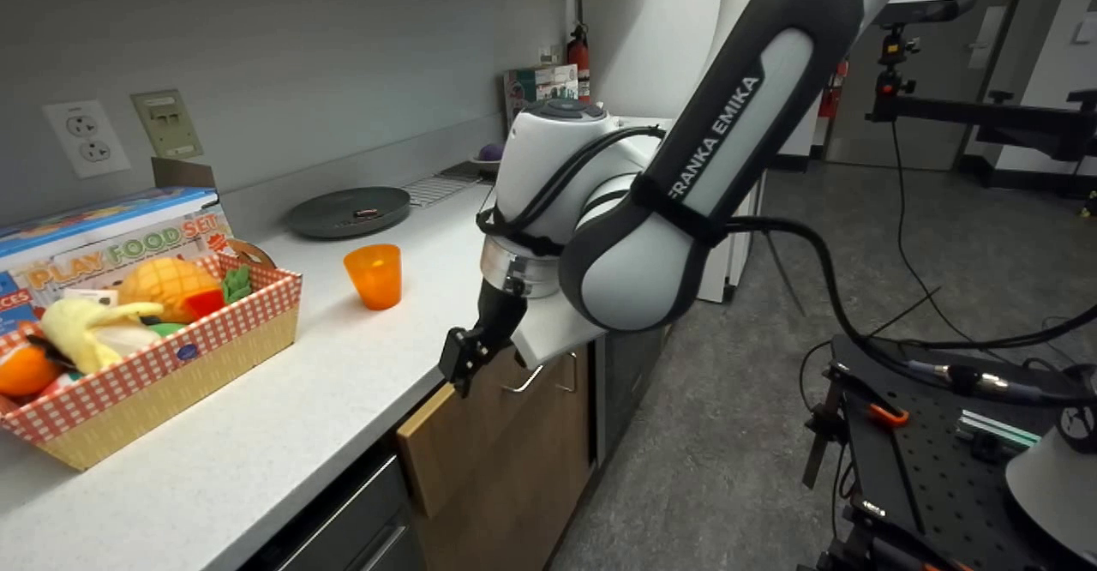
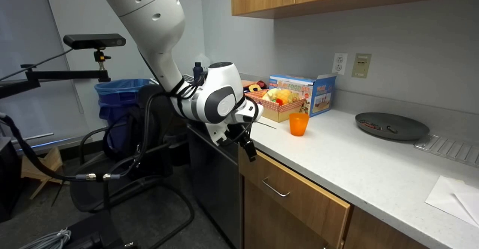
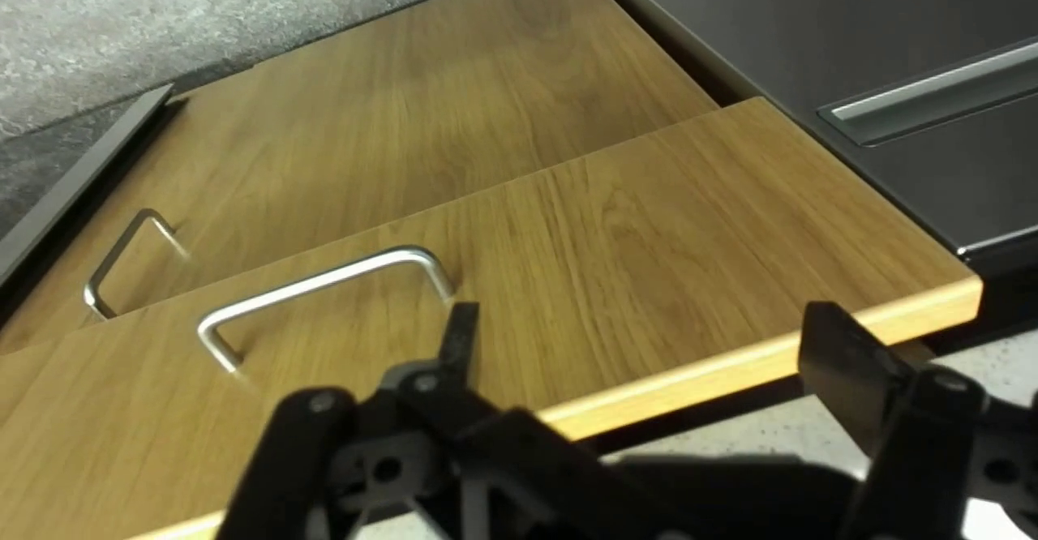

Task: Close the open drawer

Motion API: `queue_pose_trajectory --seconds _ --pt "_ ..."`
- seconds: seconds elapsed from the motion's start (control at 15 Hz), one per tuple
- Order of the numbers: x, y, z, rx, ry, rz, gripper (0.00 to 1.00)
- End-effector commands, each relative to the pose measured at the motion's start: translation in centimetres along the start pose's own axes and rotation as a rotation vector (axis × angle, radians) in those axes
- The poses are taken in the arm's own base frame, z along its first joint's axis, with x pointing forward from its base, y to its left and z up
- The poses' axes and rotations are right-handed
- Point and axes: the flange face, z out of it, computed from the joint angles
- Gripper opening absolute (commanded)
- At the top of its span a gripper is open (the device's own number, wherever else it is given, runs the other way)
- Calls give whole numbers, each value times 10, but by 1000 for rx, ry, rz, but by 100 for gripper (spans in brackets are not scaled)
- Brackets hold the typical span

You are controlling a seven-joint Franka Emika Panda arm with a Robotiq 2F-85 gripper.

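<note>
The drawer has a light brown wooden front, seen in both exterior views [image 1: 437,459] [image 2: 299,200] and in the wrist view [image 3: 600,280]. Its front stands a little out from the cabinet, with a narrow dark gap between its top edge and the counter. Its bar handle [image 2: 275,188] looks silver; it also shows in the wrist view [image 3: 316,285]. The inner box is hidden. My gripper [image 1: 463,374] is open and empty, above the drawer's top edge near the end beside the dark appliance. It shows in an exterior view [image 2: 250,152] and the wrist view [image 3: 641,317]; contact is unclear.
The white counter [image 2: 336,166] lies just behind the drawer. An orange cup [image 1: 374,277], a checked basket [image 1: 171,374] of toy food and a dark plate [image 2: 393,125] stand on it. A dark appliance front [image 3: 892,62] adjoins the drawer; a cabinet door [image 3: 422,118] is below.
</note>
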Motion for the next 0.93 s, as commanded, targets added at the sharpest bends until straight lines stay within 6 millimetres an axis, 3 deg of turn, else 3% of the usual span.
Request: queue_pose_trajectory --seconds 0.0,0.33,0.8,0.87 --pt "-34 23 -37 22 -3 -59 100" --pt "-64 51 -79 34 -10 -105 100" --pt "-86 83 -135 58 39 -108 100" --pt "-77 69 -114 54 18 -105 100"
